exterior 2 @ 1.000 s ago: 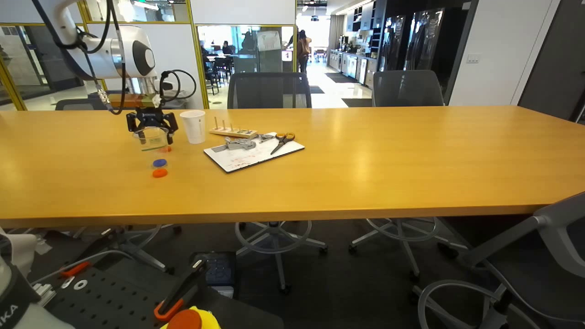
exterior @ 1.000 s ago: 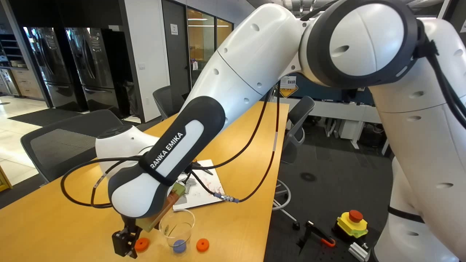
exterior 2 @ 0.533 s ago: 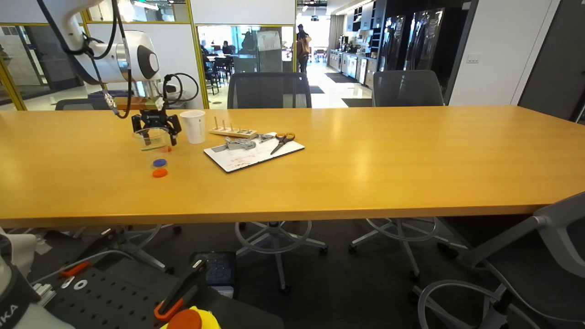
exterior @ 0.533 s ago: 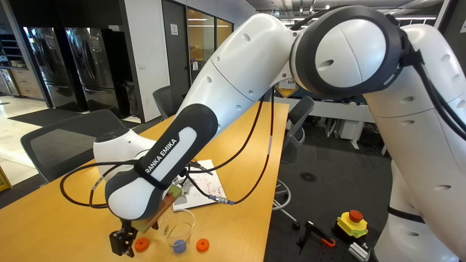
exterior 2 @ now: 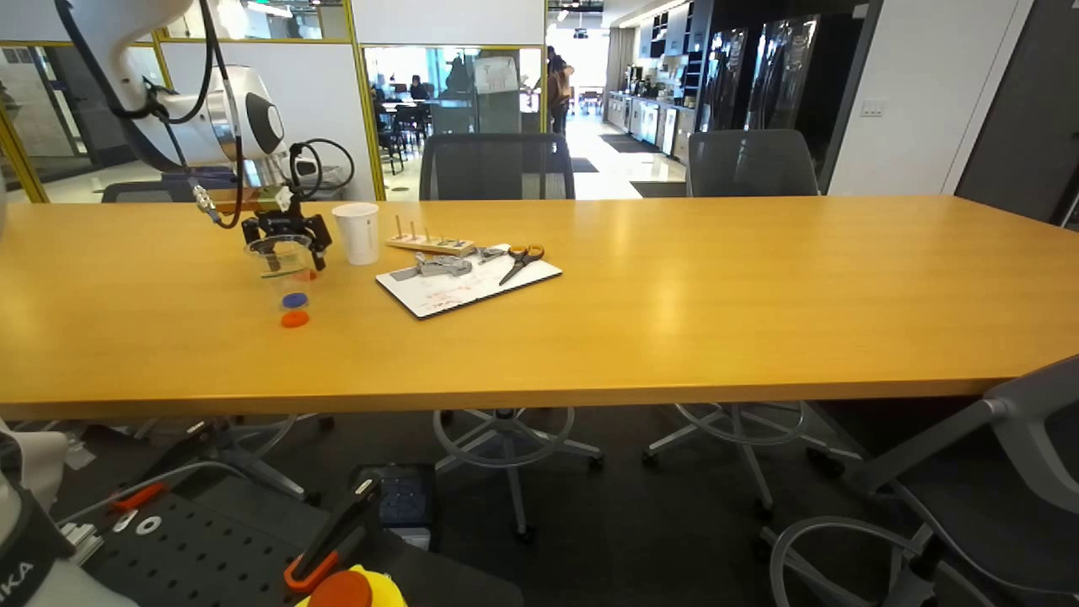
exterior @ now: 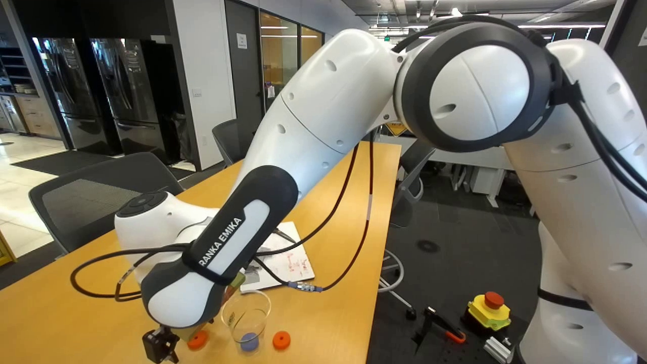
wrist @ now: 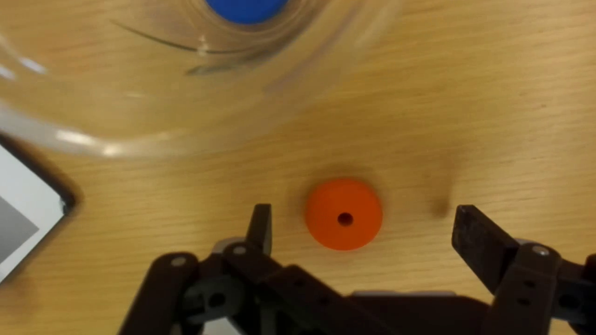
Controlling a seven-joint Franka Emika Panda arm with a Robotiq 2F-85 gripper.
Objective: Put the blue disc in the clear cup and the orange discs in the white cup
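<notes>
Orange disc [wrist: 328,214], round and holed, lies on the grained tabletop [wrist: 489,116] near the empty, widely spread claw [wrist: 362,216].

Left of the centre in an exterior view, scissors [exterior 2: 519,265] lie on a board [exterior 2: 485,283] near a peg rack [exterior 2: 421,244].

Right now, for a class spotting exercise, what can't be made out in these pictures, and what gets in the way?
White cup: its own wall hides the inside bottom in an exterior view.
Blue disc and clear cup: cut off by the wrist view's top edge.
Board: red writing too small to read in both exterior views.
Peg stand: unseen in an exterior view, likely behind the arm.
</notes>
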